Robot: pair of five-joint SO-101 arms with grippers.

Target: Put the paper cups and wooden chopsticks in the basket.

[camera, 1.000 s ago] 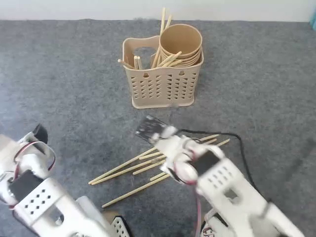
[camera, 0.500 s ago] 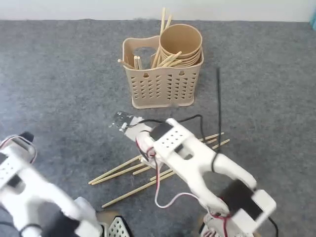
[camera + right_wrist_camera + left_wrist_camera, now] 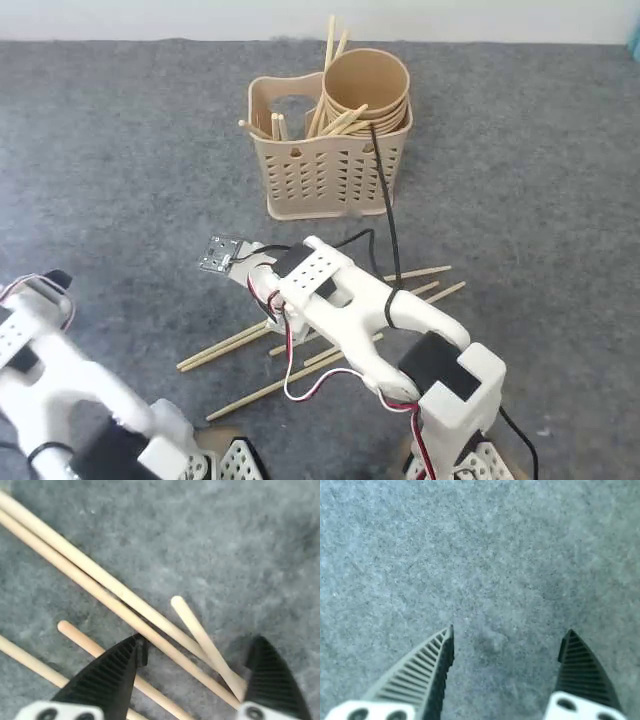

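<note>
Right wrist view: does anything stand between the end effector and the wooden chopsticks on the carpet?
Nothing visible does. The right end effector is open directly over the wooden chopsticks, which lie uncovered on the grey carpet.

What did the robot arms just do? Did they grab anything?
The right arm swung leftward and dipped over the loose chopsticks. The right gripper is open above them, holding nothing. The left arm shifted slightly leftward, left gripper open over carpet. The basket, paper cups and loose chopsticks stayed put.
</note>
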